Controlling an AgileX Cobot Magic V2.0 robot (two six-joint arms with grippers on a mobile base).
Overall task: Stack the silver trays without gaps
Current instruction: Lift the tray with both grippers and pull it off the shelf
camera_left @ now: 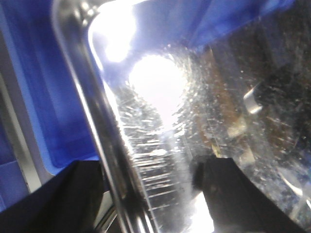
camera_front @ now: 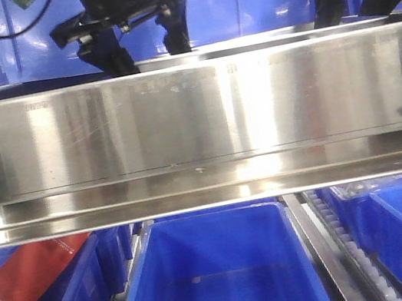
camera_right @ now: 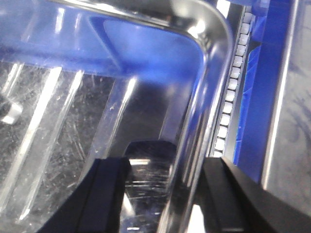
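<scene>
A silver tray (camera_front: 259, 37) shows only as a thin rim behind the broad steel rail. My left gripper (camera_front: 144, 47) stands over its left end and my right gripper (camera_front: 359, 6) over its right end. In the left wrist view the left gripper (camera_left: 146, 199) is open and straddles the tray's (camera_left: 160, 97) left rim, one finger outside and one inside. Seen from the right wrist, the right gripper (camera_right: 167, 194) is open astride the right rim of the tray (camera_right: 58, 107); its outer finger (camera_right: 233, 199) is close to the rim. Whether more trays lie beneath is hidden.
A long steel rail (camera_front: 196, 120) spans the front view and hides most of the tray. Blue bins (camera_front: 222, 271) sit below it, one holding a red package (camera_front: 23, 291). A blue bin wall (camera_left: 43, 97) lies left of the tray, and a white roller strip (camera_right: 233, 82) right of it.
</scene>
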